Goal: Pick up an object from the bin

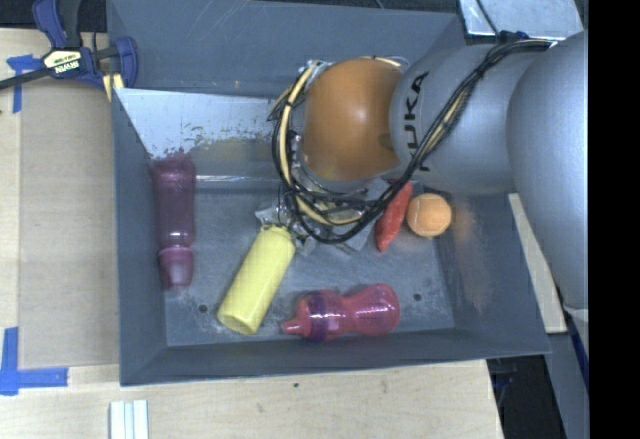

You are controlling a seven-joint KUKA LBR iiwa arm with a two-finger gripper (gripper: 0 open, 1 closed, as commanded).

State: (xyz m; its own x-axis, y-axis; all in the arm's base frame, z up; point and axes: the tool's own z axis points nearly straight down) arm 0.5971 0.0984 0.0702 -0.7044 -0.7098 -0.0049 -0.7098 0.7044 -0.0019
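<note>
A: Entry, camera view. Where is the arm?

B: The arm (500,117) comes in from the right and ends over the middle of the grey bin (250,37). Its orange cover (345,122) sits toward the back of the floor, with looped cables (288,162) down its left side.

A: Gripper?

B: A bit of grey metal of the gripper (283,220) shows below the cover's lower left edge. Apart or together: cannot tell, since the cover and cables hide it.

A: Nearest thing?

B: A yellow cylinder (258,277), lying flat on the floor, slanted from upper right to lower left. Its upper end is right at the visible gripper metal. Touching or just beside: cannot tell. Nothing can be seen gripped.

A: Other contents?

B: A purple bottle (174,217) lies by the left wall, lengthwise, with its cap end toward the front, well apart from the cylinder. A pink bottle (345,313) lies along the front edge of the floor, with its narrow end pointing left, near the cylinder's lower end but not touching it. To the right of the cover, a slim red piece (393,217) leans on a slant, with an orange ball (430,215) just beside it on its right.

A: Anything stacked?

B: No. Each item lies singly on the floor.
</note>
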